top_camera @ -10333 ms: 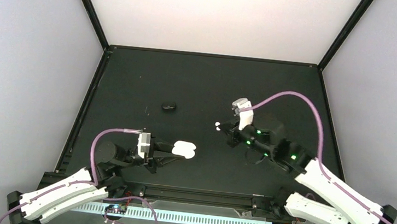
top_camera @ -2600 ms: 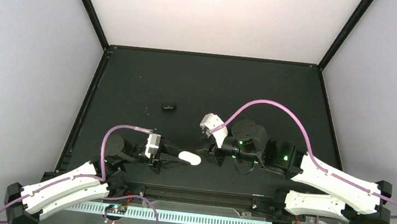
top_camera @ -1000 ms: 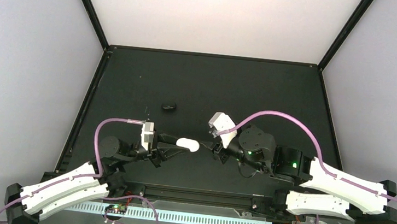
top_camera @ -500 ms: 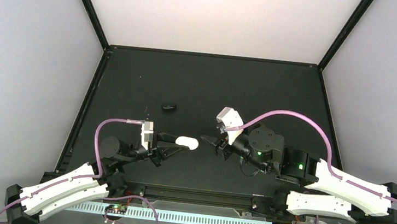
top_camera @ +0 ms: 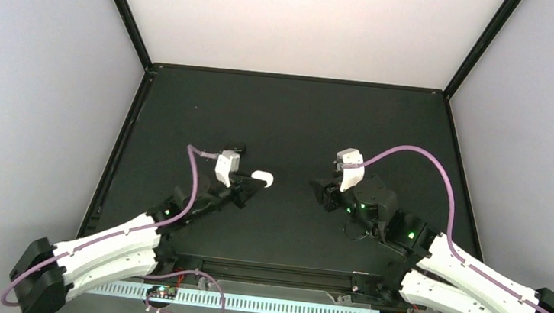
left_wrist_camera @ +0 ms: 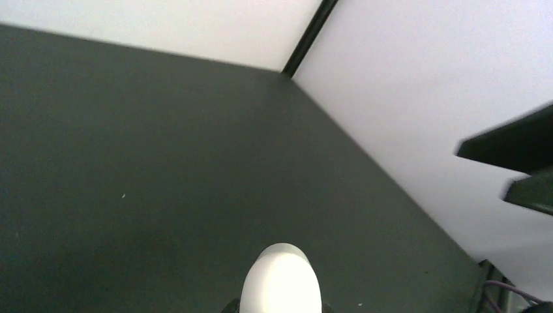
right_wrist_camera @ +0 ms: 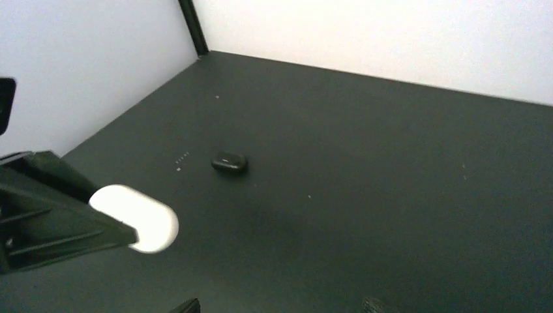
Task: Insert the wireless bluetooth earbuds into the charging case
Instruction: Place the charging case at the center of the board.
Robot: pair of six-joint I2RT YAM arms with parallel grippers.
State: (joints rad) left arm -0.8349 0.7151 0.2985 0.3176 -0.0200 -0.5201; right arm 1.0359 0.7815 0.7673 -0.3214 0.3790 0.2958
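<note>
Left fingers pinch the white charging case, right fingers wide and empty; likely set-down next, so lower it flat onto the tabletop before releasing.

Your overhead light is bright and even; back wall washes out. Charging case reads overexposed and soft. Left-wrist view smears at its right edge.
</note>
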